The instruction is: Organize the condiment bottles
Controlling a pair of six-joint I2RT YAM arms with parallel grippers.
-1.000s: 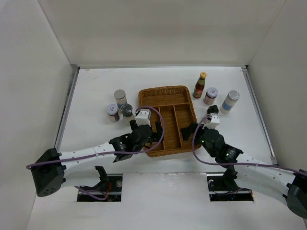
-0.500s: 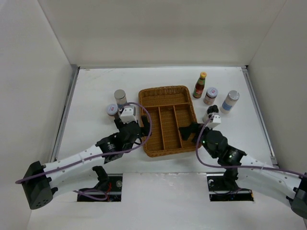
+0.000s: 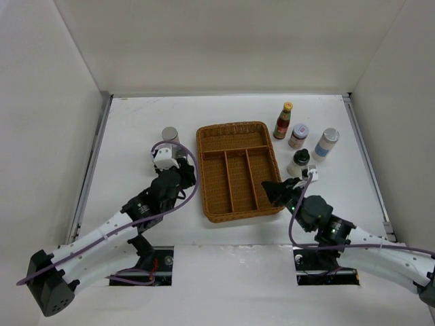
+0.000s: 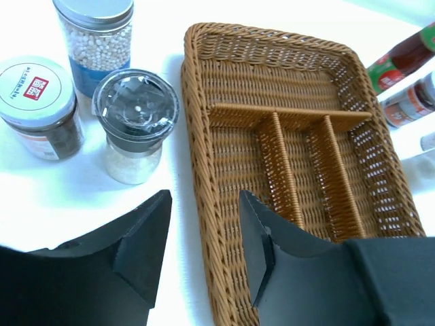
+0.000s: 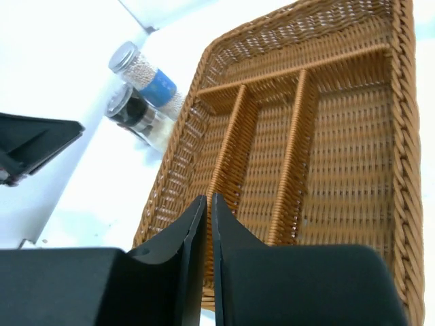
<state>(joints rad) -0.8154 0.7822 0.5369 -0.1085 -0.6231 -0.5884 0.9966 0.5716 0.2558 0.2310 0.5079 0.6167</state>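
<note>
Left of the woven wicker tray [image 4: 197,142], a red-label jar [image 4: 37,102], a glossy black-capped grinder [image 4: 136,122] and a blue-label jar [image 4: 95,41] are standing; the left hand [image 4: 204,224] is gaping empty. Right of the tray a slim sauce bottle [image 3: 283,121] is standing; the right hand [image 5: 206,204] is pinching shut on nothing.

In front of my left gripper [image 4: 204,251], which was spread open, the rim of the tray [image 4: 197,156] stood on the right and the clear-lidded jar [image 4: 136,125] on the left. Only a narrow strip of worktop [image 4: 173,204] lay between them. That jar, the red-labelled jar [image 4: 39,102] and the blue-labelled jar [image 4: 95,41] stood packed together, with hardly any gap for a finger. Left of them I saw bare worktop.
</note>
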